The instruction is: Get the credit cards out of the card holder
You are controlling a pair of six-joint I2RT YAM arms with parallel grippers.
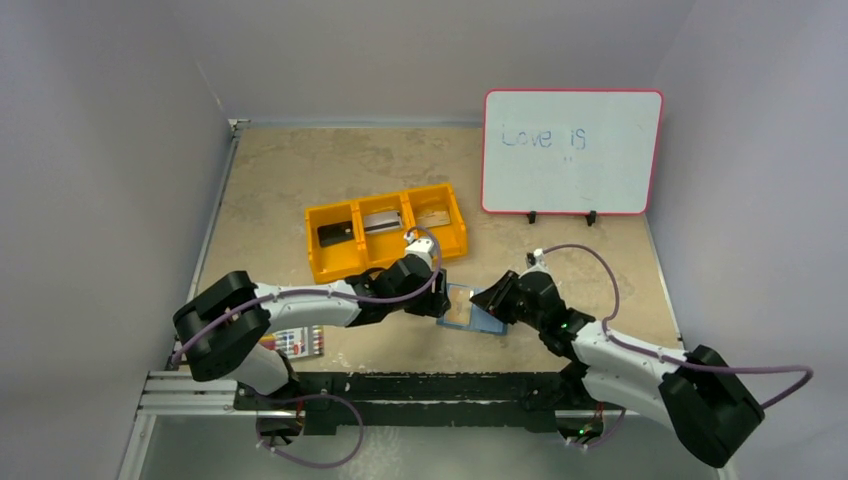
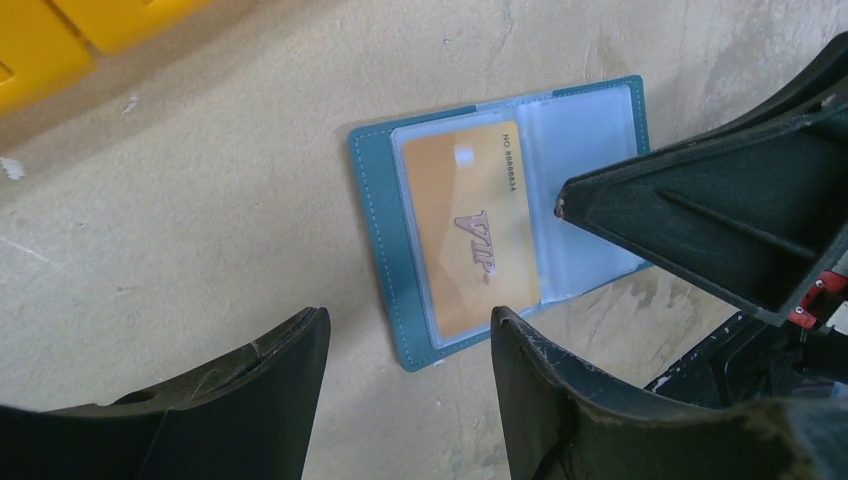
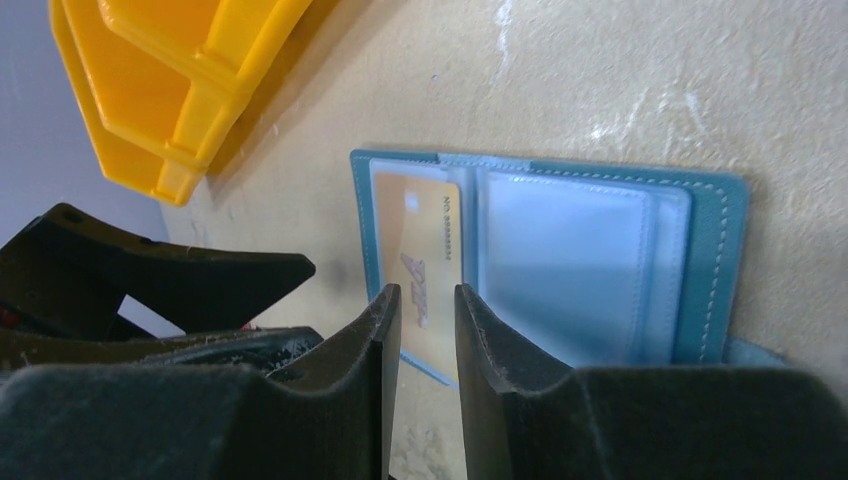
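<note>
Two white-and-black arms trailing purple cables
The left arm (image 1: 300,298) and right arm (image 1: 625,352) each have smooth white link shells between bulky black joint housings, and a thin purple cable (image 1: 750,369) hangs in loose loops along each. The left gripper (image 2: 408,335) has two thick matte-black fingers (image 2: 560,400) with rounded edges scuffed pale grey. The right gripper (image 3: 428,300) has the same black fingers (image 3: 520,380), wedge-shaped with a raised rib on the side and a small red part (image 2: 822,296) at the root
</note>
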